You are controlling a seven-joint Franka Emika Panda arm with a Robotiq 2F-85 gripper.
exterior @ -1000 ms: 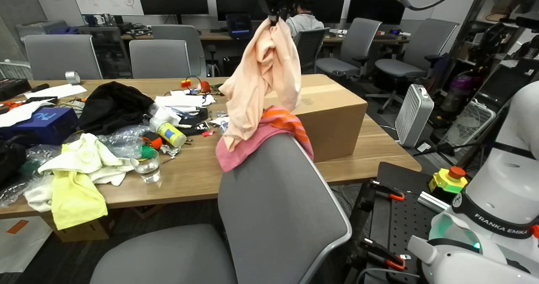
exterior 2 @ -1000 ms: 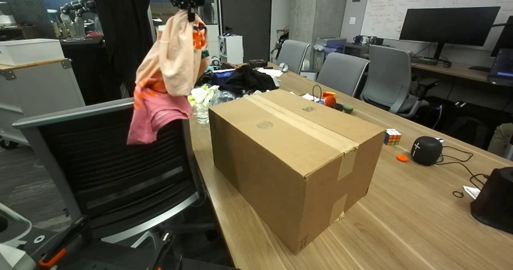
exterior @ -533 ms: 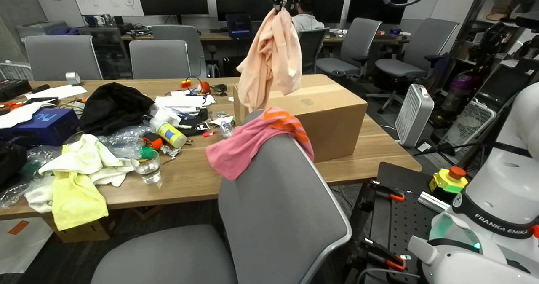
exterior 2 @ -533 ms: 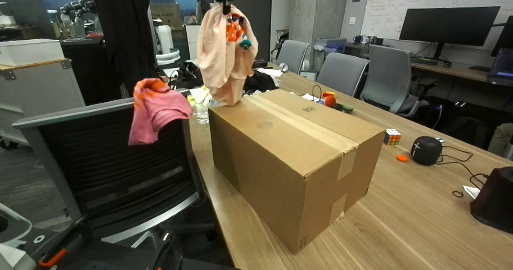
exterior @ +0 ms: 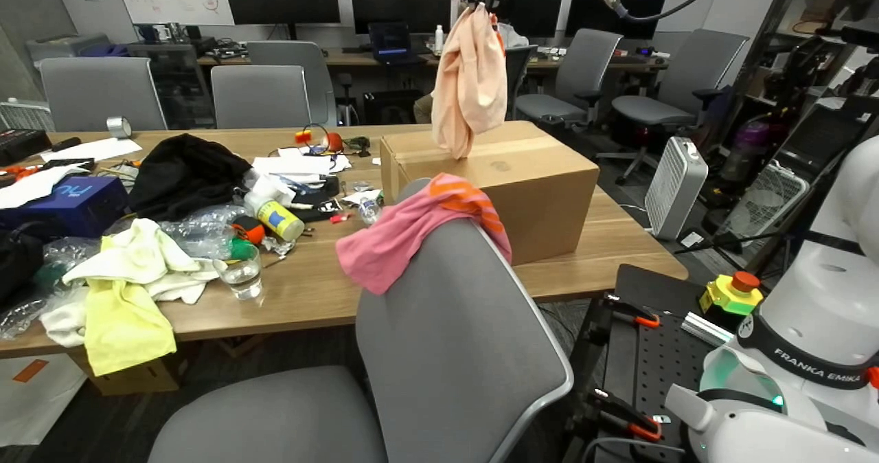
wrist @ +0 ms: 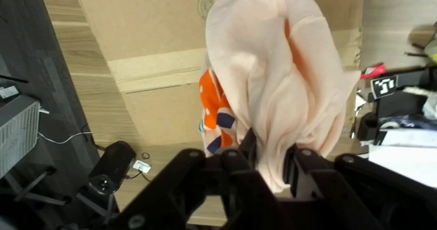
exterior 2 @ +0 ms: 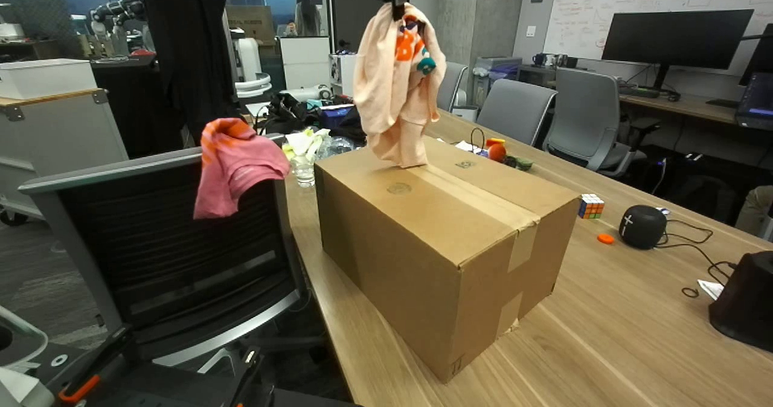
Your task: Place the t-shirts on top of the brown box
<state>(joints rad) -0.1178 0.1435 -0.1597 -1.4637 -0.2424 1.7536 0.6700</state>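
Observation:
My gripper (exterior 2: 397, 12) is shut on the peach t-shirt (exterior 2: 386, 93), which hangs bunched from the fingers above the brown box (exterior 2: 386, 256). The shirt has an orange, navy and teal print. Its lower end is over the box top; I cannot tell whether it touches. In the wrist view the peach t-shirt (wrist: 269, 62) is pinched between both fingers (wrist: 271, 155), with the box top (wrist: 146, 28) below. A pink t-shirt with orange stripes lies draped over the chair back; it shows in both exterior views (exterior: 405, 233) (exterior 2: 241, 162).
The box stands on a wooden table (exterior: 329, 277). A grey chair (exterior: 467, 325) stands against the near edge. Yellow-white cloth (exterior: 130, 298), a glass (exterior: 242, 277) and a black cloth (exterior: 185, 178) lie to one side. A puzzle cube (exterior 2: 591, 206) and a speaker (exterior 2: 642, 227) stand beyond the box.
My gripper has carried the peach t-shirt up off the pink one and away from the chair to over the box. The pink t-shirt's lower part shifted slightly, then stayed on the chair.

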